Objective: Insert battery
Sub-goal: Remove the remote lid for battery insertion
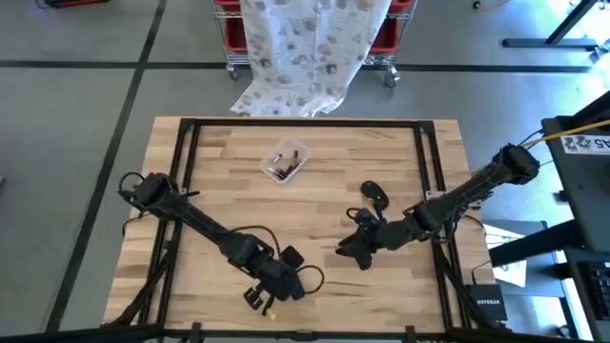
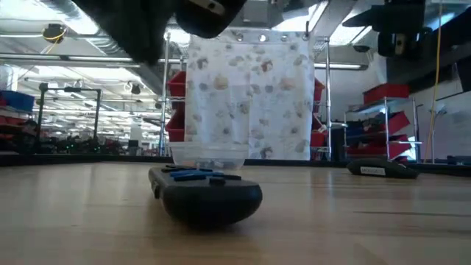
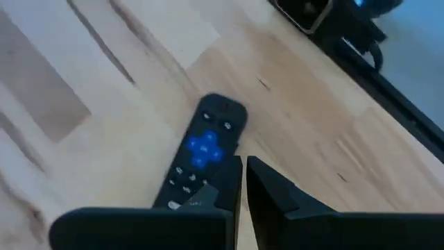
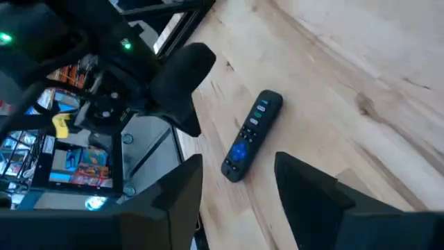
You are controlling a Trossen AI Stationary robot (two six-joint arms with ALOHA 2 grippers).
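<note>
A black remote (image 3: 205, 149) with blue buttons lies flat on the wooden table, buttons up, near the front edge (image 1: 291, 255) (image 2: 206, 193) (image 4: 251, 135). My left gripper (image 3: 244, 198) (image 1: 284, 272) hovers just short of the remote's near end, its fingers shut with nothing between them. My right gripper (image 4: 239, 191) (image 1: 349, 255) stands open to the right of the remote, pointing at it, apart from it. A clear tub (image 1: 286, 160) (image 2: 210, 156) with small dark pieces sits at the far middle. No battery shows plainly.
A second black object (image 1: 374, 193) (image 2: 383, 169) lies right of centre, behind my right gripper. A black frame (image 1: 419, 152) runs round the table top. Beyond the far edge hangs a patterned cloth (image 1: 310, 52) over a red cart. Bare wood lies left of the tub.
</note>
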